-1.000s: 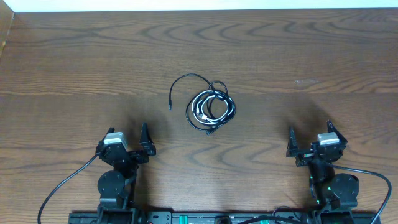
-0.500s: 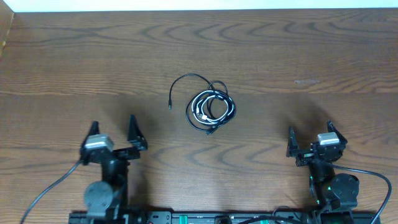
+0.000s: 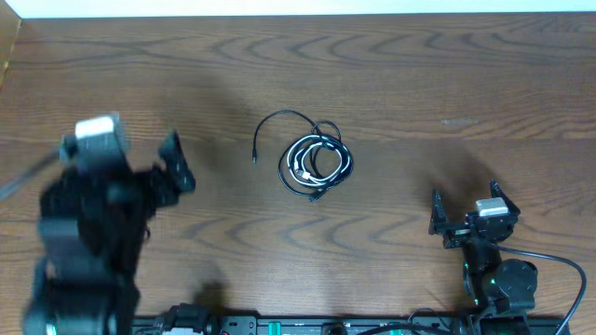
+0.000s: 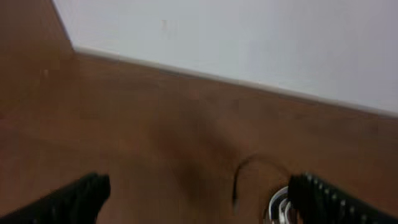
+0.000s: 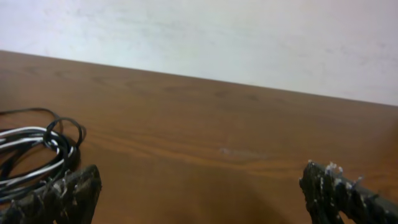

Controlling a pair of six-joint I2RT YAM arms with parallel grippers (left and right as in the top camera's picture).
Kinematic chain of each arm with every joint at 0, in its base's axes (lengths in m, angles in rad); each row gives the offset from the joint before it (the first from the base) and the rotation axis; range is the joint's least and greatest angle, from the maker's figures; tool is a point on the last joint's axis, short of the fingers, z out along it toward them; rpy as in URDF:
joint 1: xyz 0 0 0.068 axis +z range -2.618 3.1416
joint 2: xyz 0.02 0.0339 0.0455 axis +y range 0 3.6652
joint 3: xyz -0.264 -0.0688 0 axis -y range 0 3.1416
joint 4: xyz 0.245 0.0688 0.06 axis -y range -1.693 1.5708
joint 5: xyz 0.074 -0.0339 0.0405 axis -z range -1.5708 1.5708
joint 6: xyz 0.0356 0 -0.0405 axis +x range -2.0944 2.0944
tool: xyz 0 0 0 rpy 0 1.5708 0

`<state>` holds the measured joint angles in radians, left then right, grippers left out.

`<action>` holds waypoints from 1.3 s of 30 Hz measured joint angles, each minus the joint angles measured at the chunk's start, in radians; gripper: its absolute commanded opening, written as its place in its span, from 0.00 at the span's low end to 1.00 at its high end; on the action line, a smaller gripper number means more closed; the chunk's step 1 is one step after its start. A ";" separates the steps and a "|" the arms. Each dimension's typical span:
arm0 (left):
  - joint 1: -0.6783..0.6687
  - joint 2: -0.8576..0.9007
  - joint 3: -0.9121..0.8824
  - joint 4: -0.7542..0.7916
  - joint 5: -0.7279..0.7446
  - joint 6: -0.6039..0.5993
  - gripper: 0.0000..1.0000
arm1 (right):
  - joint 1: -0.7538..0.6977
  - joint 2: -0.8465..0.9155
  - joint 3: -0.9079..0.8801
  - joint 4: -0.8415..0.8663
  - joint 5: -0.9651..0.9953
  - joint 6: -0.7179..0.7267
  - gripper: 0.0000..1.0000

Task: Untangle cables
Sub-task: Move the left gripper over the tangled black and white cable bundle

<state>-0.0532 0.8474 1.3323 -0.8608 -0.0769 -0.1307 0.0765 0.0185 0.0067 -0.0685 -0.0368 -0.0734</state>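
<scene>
The cables [image 3: 315,164] lie in a tangled coil at the table's middle: black cords wound with a white one, and one black loop arching out to the left to a plug end [image 3: 254,158]. My left gripper [image 3: 140,177] is open, raised and blurred, left of the coil. In the left wrist view its fingers frame the table [image 4: 199,199], with the black plug end [image 4: 236,196] and the coil's edge [image 4: 280,208] by the right finger. My right gripper [image 3: 463,216] is open at the front right. In the right wrist view the coil [image 5: 34,158] lies at far left.
The wooden table [image 3: 447,84] ends at a white strip along the far edge. Thick black arm cords trail at the front right [image 3: 559,265]. A dark rail runs along the front edge [image 3: 307,326].
My left arm has risen and swung forward and left, toward the camera, and is now blurred. The right arm and the cables have not moved.
</scene>
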 measured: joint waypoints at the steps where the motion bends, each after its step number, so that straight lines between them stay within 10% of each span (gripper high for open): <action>1: 0.000 0.065 0.054 -0.053 0.000 0.000 0.98 | 0.000 0.000 0.000 -0.001 0.000 0.000 0.99; 15: 0.000 0.757 0.224 -0.418 0.027 0.000 0.97 | 0.000 0.000 0.000 -0.001 0.002 0.000 0.99; 17: 0.000 0.818 0.224 -0.419 0.056 0.000 0.77 | 0.000 0.000 0.000 -0.001 0.002 0.000 0.99; 19: 0.000 0.882 0.224 -0.419 0.092 -0.001 0.08 | 0.000 0.000 0.000 -0.001 0.002 0.000 0.99; 29: -0.005 1.102 0.224 -0.376 0.293 -0.001 0.08 | 0.000 0.000 0.000 -0.001 0.003 0.000 0.99; 35: -0.030 1.179 0.224 -0.310 0.328 -0.030 0.42 | 0.000 0.000 0.000 -0.001 0.003 0.000 0.99; 39: -0.057 1.199 0.224 -0.256 0.338 -0.046 0.44 | 0.000 0.000 0.000 -0.001 0.003 0.000 0.99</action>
<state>-0.1104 2.0468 1.5562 -1.1168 0.2611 -0.1768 0.0761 0.0185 0.0067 -0.0696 -0.0334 -0.0738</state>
